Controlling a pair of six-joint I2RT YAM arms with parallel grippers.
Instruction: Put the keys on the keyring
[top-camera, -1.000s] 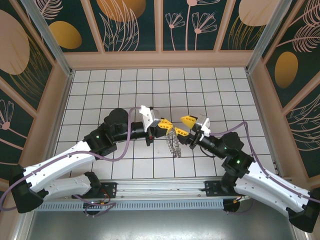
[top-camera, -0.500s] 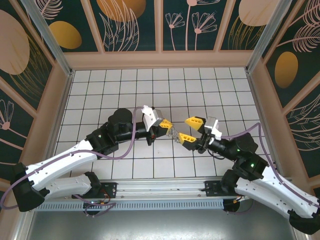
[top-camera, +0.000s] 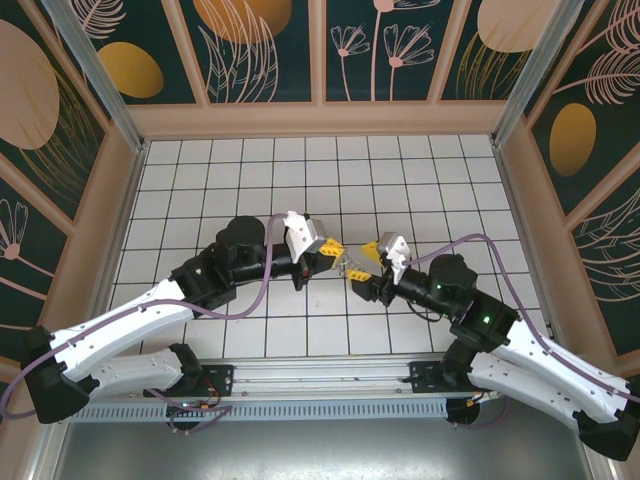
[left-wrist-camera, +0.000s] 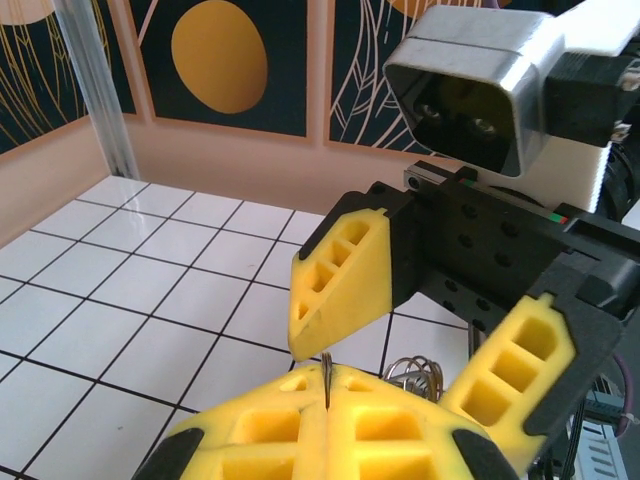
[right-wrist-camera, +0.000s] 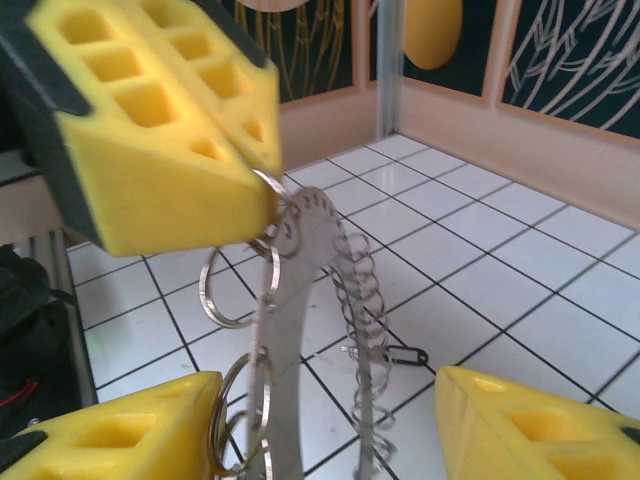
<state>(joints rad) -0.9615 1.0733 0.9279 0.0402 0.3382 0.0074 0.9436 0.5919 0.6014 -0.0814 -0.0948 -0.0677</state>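
Right pincer (right-wrist-camera: 328, 395) moved in, straddling the left pincer's (left-wrist-camera: 327, 378) keyring (right-wrist-camera: 305, 240).

Keyring (right-wrist-camera: 300, 240) hangs from left claw (top-camera: 332, 251) above table (top-camera: 200, 180) centre; right claw (top-camera: 366, 267) just right, straddling it.

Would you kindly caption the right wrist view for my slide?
Left gripper holds the keyring hanging in front of the open right gripper.

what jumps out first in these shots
Two yellow-fingered grippers meet tip to tip over the tiled table. The left gripper is shut on the keyring, which hangs from it fringed with small rings; the right gripper is open on either side of the ring.
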